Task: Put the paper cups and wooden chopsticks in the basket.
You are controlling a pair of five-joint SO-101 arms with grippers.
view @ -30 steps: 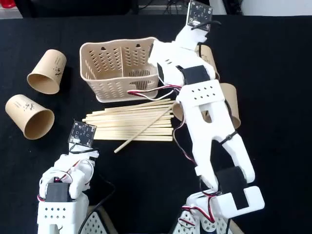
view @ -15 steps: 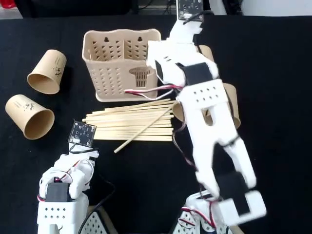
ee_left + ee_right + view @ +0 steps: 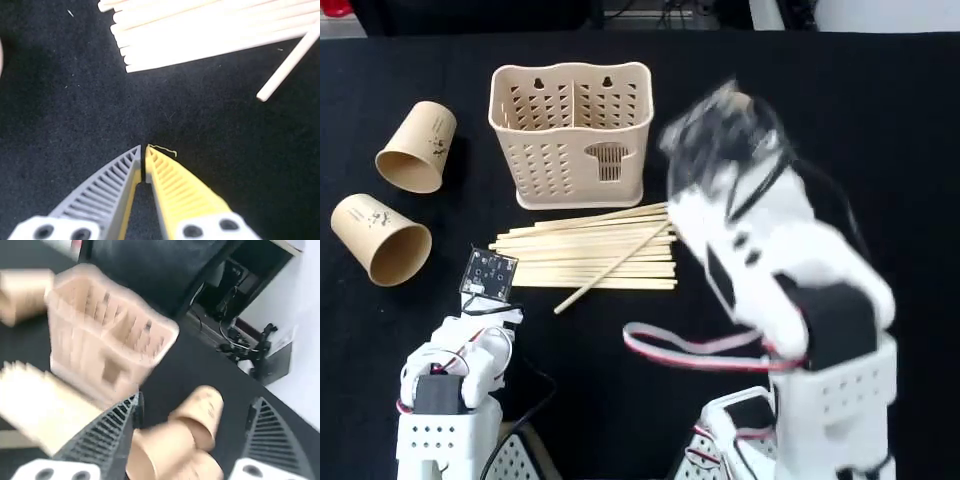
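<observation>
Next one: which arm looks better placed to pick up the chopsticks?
Probably left: the left gripper, shut, hangs just short of the ends of the chopsticks and would only need to open. The right gripper, open, faces paper cups instead.

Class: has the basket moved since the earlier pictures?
Yes. The basket was leaning and now stands upright, while its base stays beside the chopsticks.

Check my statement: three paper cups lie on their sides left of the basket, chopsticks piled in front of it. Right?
Not quite: the high view shows two paper cups left of the basket, not three. The chopsticks do lie in front.
</observation>
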